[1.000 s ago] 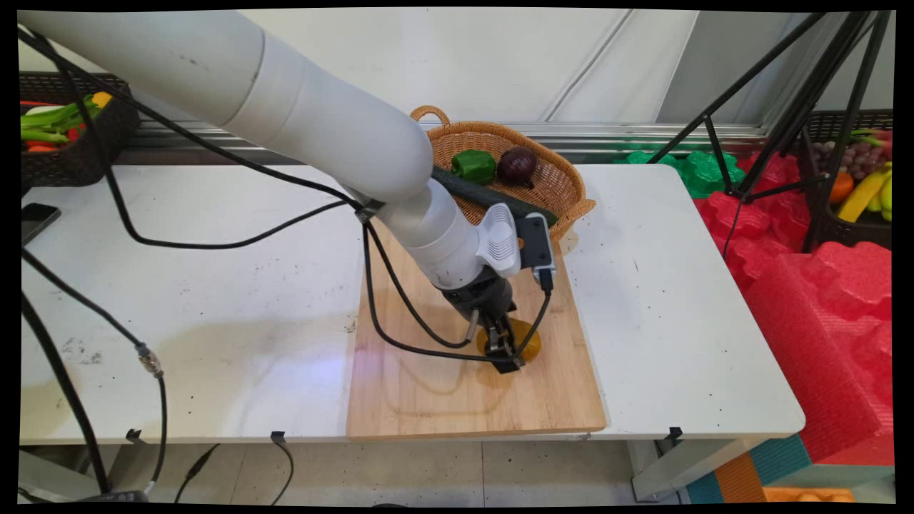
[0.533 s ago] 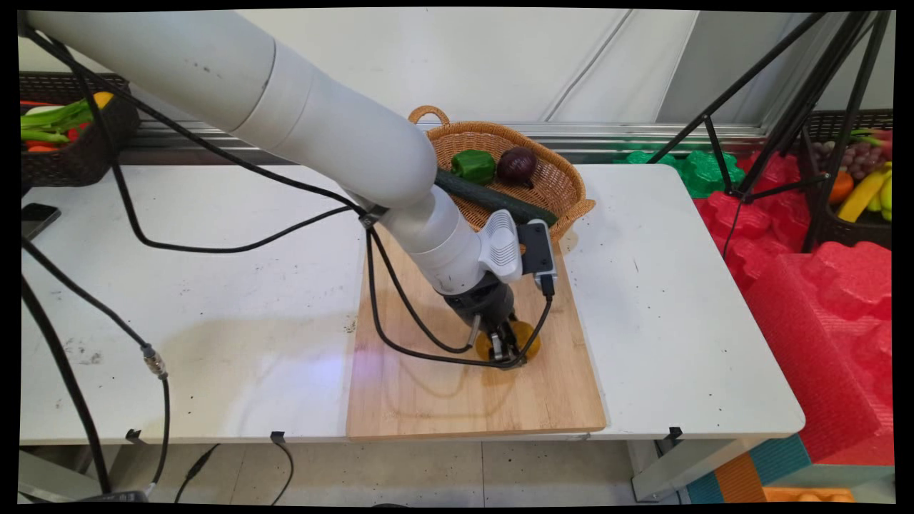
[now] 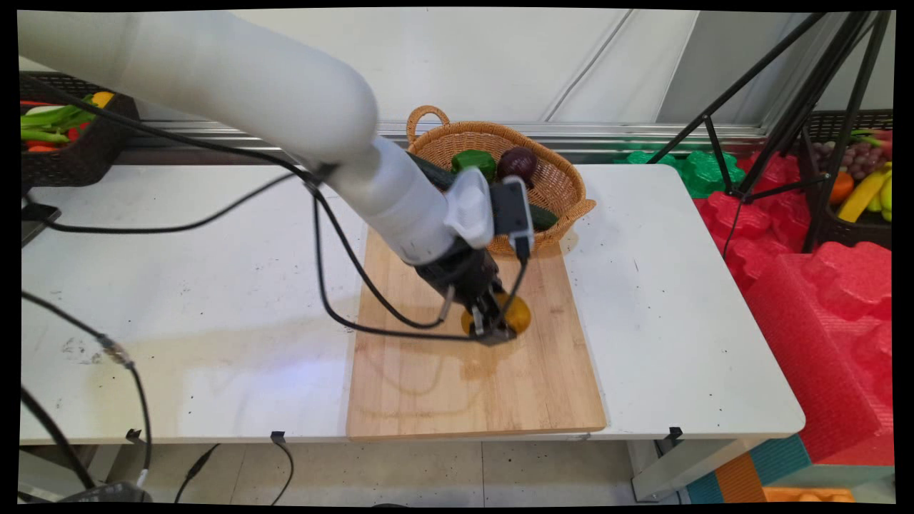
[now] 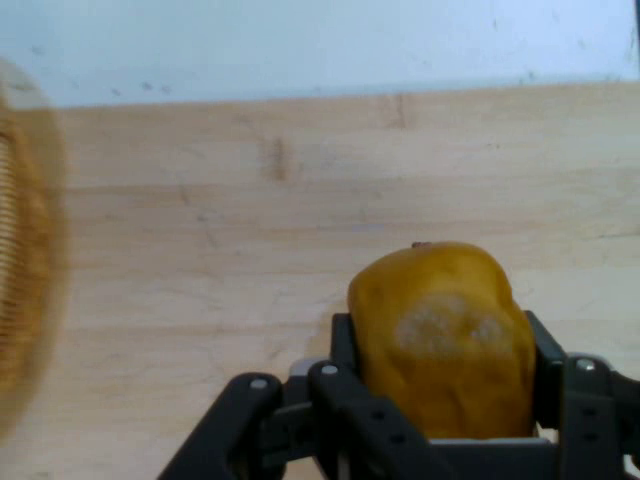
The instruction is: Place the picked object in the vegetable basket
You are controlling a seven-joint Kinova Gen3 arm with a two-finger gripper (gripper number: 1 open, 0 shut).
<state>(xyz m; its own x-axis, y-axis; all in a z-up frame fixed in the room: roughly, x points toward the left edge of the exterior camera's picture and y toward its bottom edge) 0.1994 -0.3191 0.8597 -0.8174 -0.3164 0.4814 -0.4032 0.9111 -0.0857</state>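
Gripper: black two-finger gripper (image 3: 491, 325) hangs low above the wooden cutting board (image 3: 428, 385), over its middle; also seen from the hand camera (image 4: 440, 400).
Fingers: pinching a yellow-orange fruit, one finger (image 4: 345, 345) against each side of it.
Held item: yellow-orange fruit (image 3: 515, 314), roundish, with a pale worn patch on its skin (image 4: 440, 335); exact kind cannot be told. Its shadow lies on the board apart from it, which points to the fruit being clear of the wood.
Cutting board: lies flat on the white tabletop (image 3: 178, 285), its near edge close to the tabletop's near edge, its far edge just beside the basket.
Basket: woven wicker basket (image 3: 564, 185) with a loop handle, at the tabletop's far side, behind the gripper.
Basket contents: green bell pepper (image 3: 475, 160); dark purple onion (image 3: 518, 164); long dark green cucumber (image 3: 544, 216), partly hidden by the arm.
Cables: black cables (image 3: 335, 264) hang from the arm and loop over the tabletop and board.
Surroundings: dark crate of vegetables (image 3: 64, 135) at far left; black tripod (image 3: 778, 121) and red foam blocks (image 3: 821, 300) off the tabletop's right end.
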